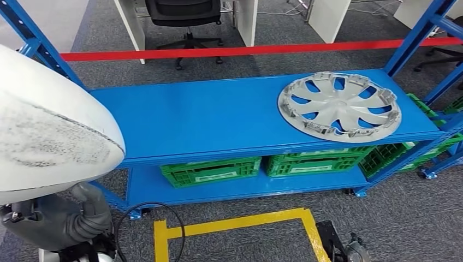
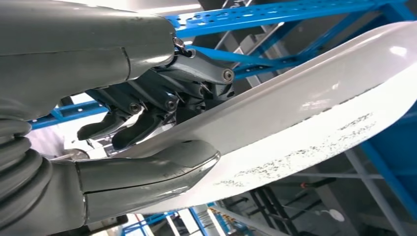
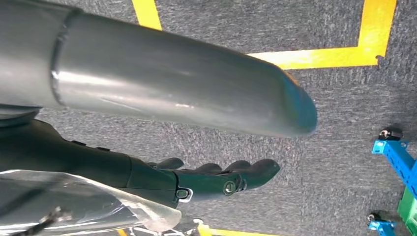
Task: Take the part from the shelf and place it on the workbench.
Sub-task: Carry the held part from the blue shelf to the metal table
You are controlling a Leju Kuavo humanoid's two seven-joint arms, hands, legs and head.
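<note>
A large white curved part (image 1: 49,136) with grey scuff marks sits close to the head camera at the left. My left hand (image 2: 147,123) grips its edge (image 2: 305,113), thumb (image 2: 152,167) on one face and dark fingers (image 2: 128,130) on the other. The wrist of that arm (image 1: 82,218) shows under the part, off the shelf's left end. My right hand (image 3: 162,179) hangs over grey carpet, fingers stretched out and holding nothing. A silver wheel cover (image 1: 339,106) lies flat on the right half of the blue shelf's top board (image 1: 207,117).
Green crates (image 1: 213,170) stand on the lower shelf board. Blue uprights (image 1: 415,35) rise at the shelf's corners. Yellow floor tape (image 1: 240,222) marks a box in front, with a black cable (image 1: 147,210) beside it. A red tape line and an office chair (image 1: 183,16) lie beyond.
</note>
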